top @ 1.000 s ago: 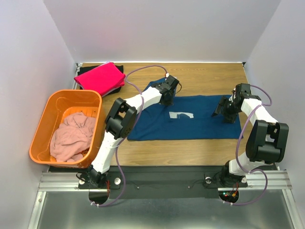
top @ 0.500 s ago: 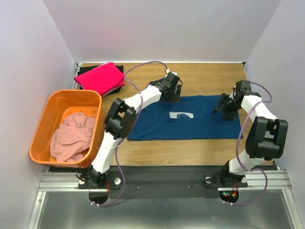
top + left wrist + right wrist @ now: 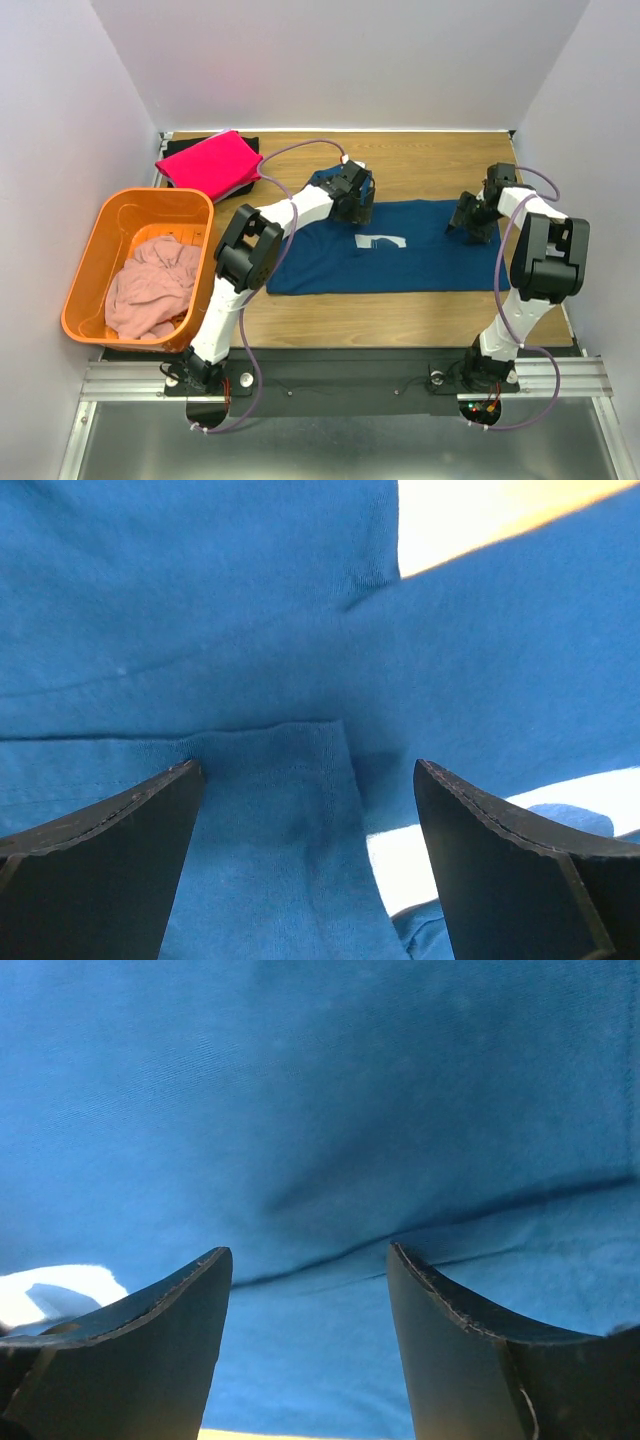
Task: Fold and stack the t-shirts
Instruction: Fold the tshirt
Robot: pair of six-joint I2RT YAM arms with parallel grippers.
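Observation:
A navy blue t-shirt (image 3: 400, 262) with a white print (image 3: 380, 241) lies spread flat on the wooden table. My left gripper (image 3: 356, 210) hovers open over its far left part, near a sleeve. In the left wrist view the left gripper (image 3: 305, 780) has its jaws wide apart above a blue hem (image 3: 270, 730), with nothing between them. My right gripper (image 3: 460, 225) is open over the shirt's far right part. The right wrist view shows the right gripper (image 3: 308, 1255) just above a seam. A folded bright pink t-shirt (image 3: 208, 163) rests on a black one (image 3: 248, 183) at the far left.
An orange basket (image 3: 92, 240) stands at the left edge with a crumpled pale pink t-shirt (image 3: 150, 288) inside. Grey walls close in the table on three sides. Bare wood shows behind the blue shirt and along the near edge.
My left gripper has opened and let go of the blue cloth it was pinching, then shifted slightly nearer. The right arm's elbow has swung toward the back; its gripper stays open.

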